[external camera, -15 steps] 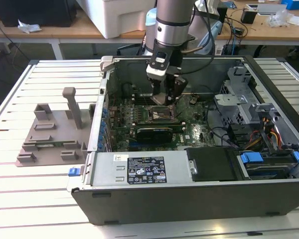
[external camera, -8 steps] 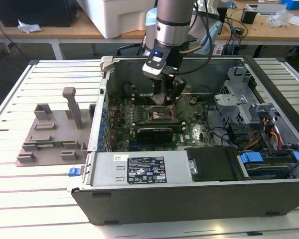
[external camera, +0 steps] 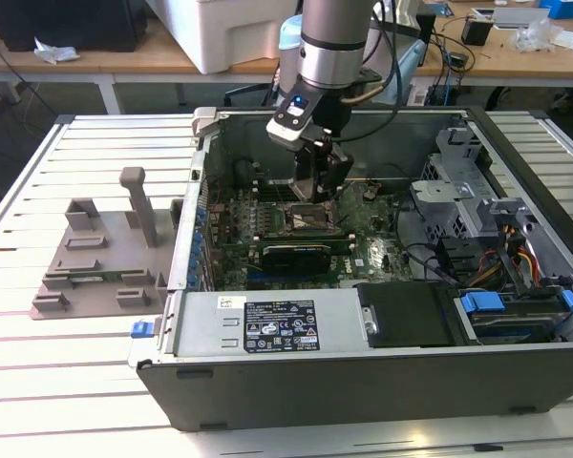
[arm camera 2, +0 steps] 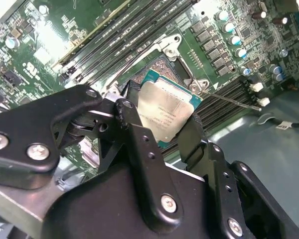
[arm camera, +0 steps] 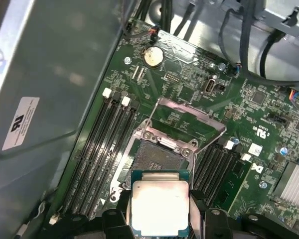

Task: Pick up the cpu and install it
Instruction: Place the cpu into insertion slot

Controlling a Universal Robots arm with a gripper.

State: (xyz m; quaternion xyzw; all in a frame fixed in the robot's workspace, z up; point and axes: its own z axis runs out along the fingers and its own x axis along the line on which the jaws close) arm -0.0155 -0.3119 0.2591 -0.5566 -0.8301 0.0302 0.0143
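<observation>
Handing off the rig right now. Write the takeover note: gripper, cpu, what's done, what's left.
The gripper is shut on the cpu, inside the computer case.
The cpu is held by its edges just over the open socket on the motherboard; the retention frame is raised.
Done: cpu picked up and brought to the socket.
Left: seating it; it is not in the socket yet.

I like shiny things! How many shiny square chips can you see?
1. The cpu is gripped between the gripper's fingers, just above the open socket. Others could be hidden.
</observation>
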